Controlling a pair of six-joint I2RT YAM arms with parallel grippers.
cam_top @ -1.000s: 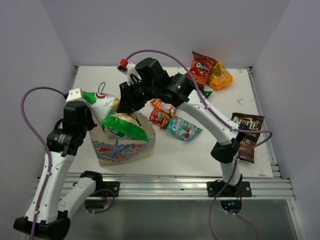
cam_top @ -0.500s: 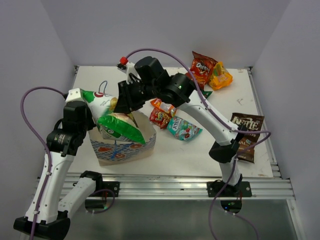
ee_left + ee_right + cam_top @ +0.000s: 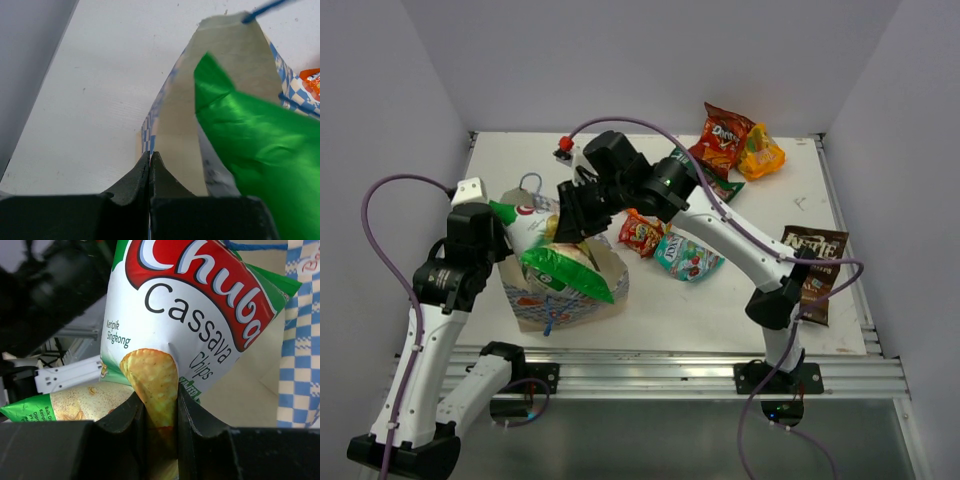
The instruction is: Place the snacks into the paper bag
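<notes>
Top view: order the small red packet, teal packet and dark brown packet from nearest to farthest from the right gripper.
From the right gripper:
1. small red packet, just beside it
2. teal packet, mid-table
3. dark brown packet, by the right edge

Walls [image 3: 640, 60]: plain, pale lilac-grey, three sides.
Table [image 3: 660, 310]: white top.
Rail [image 3: 660, 366]: aluminium, near edge.
Floor [image 3: 650, 440]: grey.

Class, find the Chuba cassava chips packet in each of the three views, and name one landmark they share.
Top external: cassava chips packet left of centre, lower end in the paper bag.
Right wrist: fills the centre, pinched by the right gripper.
Left wrist: green foil at right; cannot tell if it is this packet.
Shared landmark: the paper bag.
</notes>
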